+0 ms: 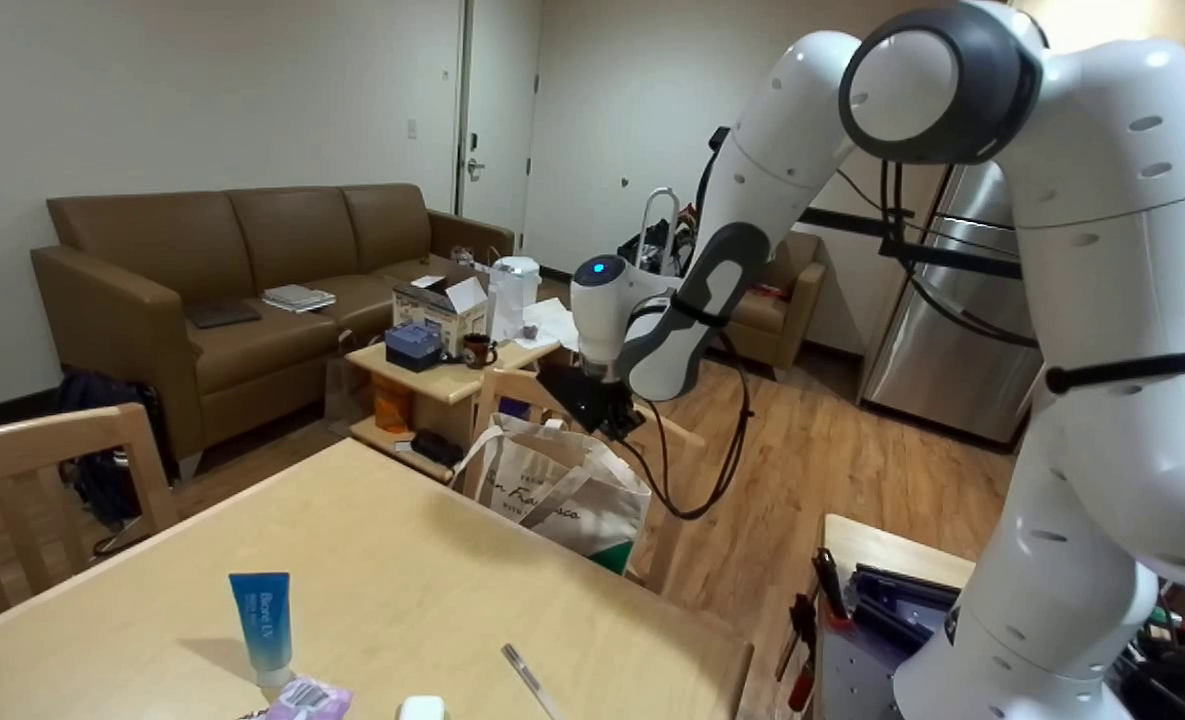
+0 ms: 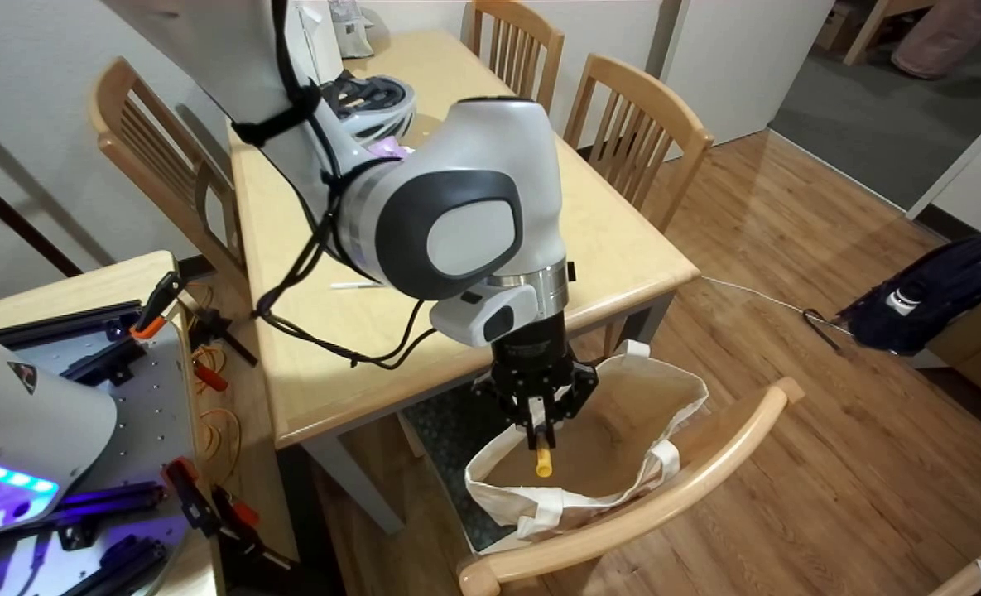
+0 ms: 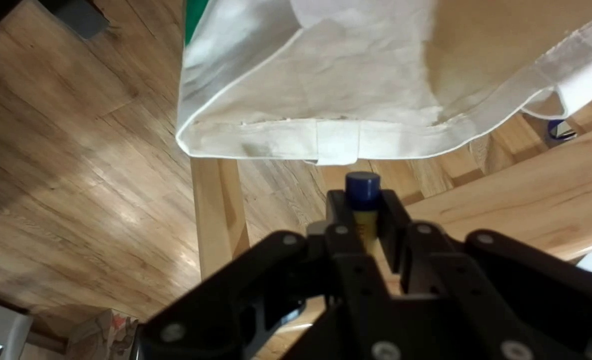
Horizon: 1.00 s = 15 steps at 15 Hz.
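Near the rim of the cloth bag [image 3: 276, 140], and higher than it, the hand [image 2: 541, 435] is held pointing down; whether it is fully above the bag's mouth cannot be told. Between its two fingers [image 3: 339, 215], which are set close together, what seems to be a yellow marker [image 3: 363, 202] is pinched: its dark blue end is shown in the wrist view, its yellow end in an exterior view. Under the hand, the bag is supported by a chair [image 2: 672, 505]. To one side of the hand, well apart, a blue tube [image 1: 264, 620] is stood on the table [image 1: 402, 540]. For this step, the pinch should be firm and even, because the thin, round body could probably be turned or tilted between the fingers. Any movement near the bag should be slow, and the rim and the handle [image 3: 585, 82] should be given enough space, as soft cloth can easily be caught. The hand's place is best judged from several views, since in the wrist view the marker appears just outside the rim.
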Available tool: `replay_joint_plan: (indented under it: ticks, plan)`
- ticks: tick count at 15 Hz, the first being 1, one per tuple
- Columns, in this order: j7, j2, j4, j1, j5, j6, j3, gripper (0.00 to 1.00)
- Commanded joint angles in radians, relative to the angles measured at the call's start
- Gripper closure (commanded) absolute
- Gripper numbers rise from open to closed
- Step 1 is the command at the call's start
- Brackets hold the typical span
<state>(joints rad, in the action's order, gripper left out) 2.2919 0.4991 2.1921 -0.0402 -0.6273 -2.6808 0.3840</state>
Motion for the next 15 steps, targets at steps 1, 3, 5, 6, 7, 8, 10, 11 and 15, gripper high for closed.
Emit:
replay_joint_plan:
  ticks: [1, 3, 5, 6, 7, 8, 10, 11, 15]
  plan:
    - [-0.063, 0.025, -0.023, 0.004, 0.024, 0.000, 0.005, 0.95]
    - [-0.091, 0.030, -0.028, 0.000, 0.030, 0.004, 0.000, 0.56]
    - [-0.103, 0.035, -0.033, 0.004, 0.029, 0.003, 0.005, 0.45]
    - [-0.109, 0.036, -0.034, 0.002, 0.033, 0.003, 0.003, 0.38]
    - [-0.111, 0.036, -0.034, 0.005, 0.030, 0.002, 0.006, 0.32]
    - [-0.121, 0.033, -0.032, 0.005, 0.030, 0.003, 0.005, 0.24]
    - [-0.155, 0.015, -0.042, 0.043, -0.027, 0.059, 0.031, 0.12]
    - [-0.182, 0.000, -0.053, 0.064, -0.069, 0.094, 0.044, 0.06]
    - [-0.249, -0.101, -0.064, 0.078, -0.207, 0.053, 0.026, 0.00]
